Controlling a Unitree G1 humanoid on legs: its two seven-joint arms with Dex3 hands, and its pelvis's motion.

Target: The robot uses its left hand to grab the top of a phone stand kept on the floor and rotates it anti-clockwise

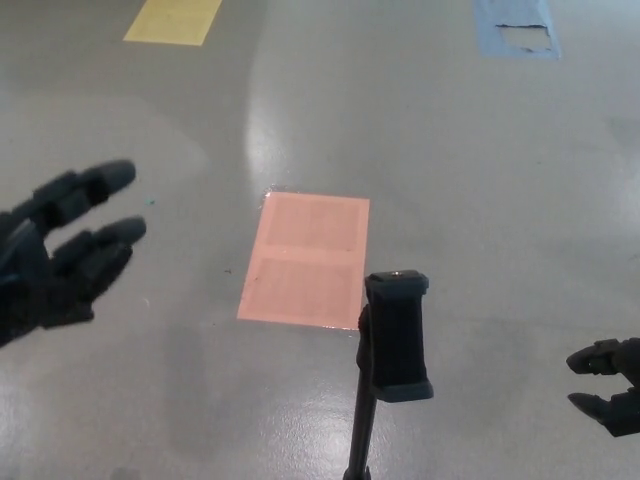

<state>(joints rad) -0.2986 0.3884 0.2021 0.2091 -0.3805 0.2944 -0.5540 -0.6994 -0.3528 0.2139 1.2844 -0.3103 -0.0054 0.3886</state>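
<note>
The grey polished floor (480,180) fills the frame, glossy enough to show glare near the centre top. On it lie three flat patches: a salmon-pink rectangle (305,258) in the middle, a yellow one (172,20) at the upper left edge, a blue one (512,28) at the upper right.

The left hand (55,250) sits at the left edge of the frame, fingers spread apart and holding nothing, well apart from the stand. The phone stand (392,360) rises in the lower centre, just right of the pink rectangle's lower corner: a black clamp head on a thin black pole running out of the bottom edge, its base out of sight.

It looks light and rigid, hard plastic, probably top-heavy on that slim pole, so a sideways shove could tip it. The blocky clamp head is the place to grasp, across its narrow sides.

Only the fingertips of the right hand (605,385) show at the lower right edge; it is open and holding nothing.
</note>
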